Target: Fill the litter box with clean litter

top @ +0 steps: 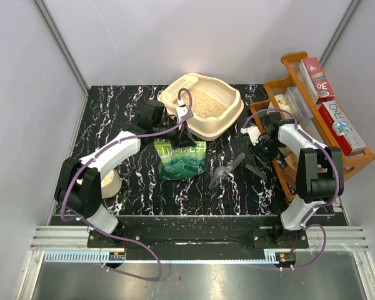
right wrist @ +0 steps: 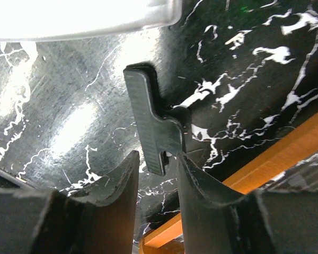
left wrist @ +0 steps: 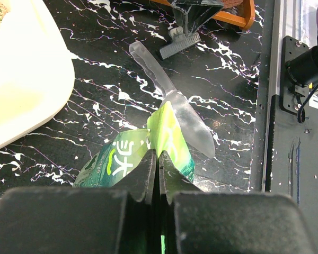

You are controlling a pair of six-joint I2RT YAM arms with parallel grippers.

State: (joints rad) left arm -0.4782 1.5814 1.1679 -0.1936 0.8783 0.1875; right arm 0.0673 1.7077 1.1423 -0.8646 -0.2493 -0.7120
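The left hand (left wrist: 158, 154) pinches the top of the green bag (left wrist: 116, 161) near the litter box (top: 236, 103), while the right hand (right wrist: 158, 157) has its jaws narrowly apart around a black plastic piece (right wrist: 148, 111).

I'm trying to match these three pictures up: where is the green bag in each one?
Top external: green bag at centre, just below the litter box.
Left wrist: green bag at lower centre, pinched in the left gripper.
Right wrist: not in view.
Shared landmark: the black marbled table, in all three.
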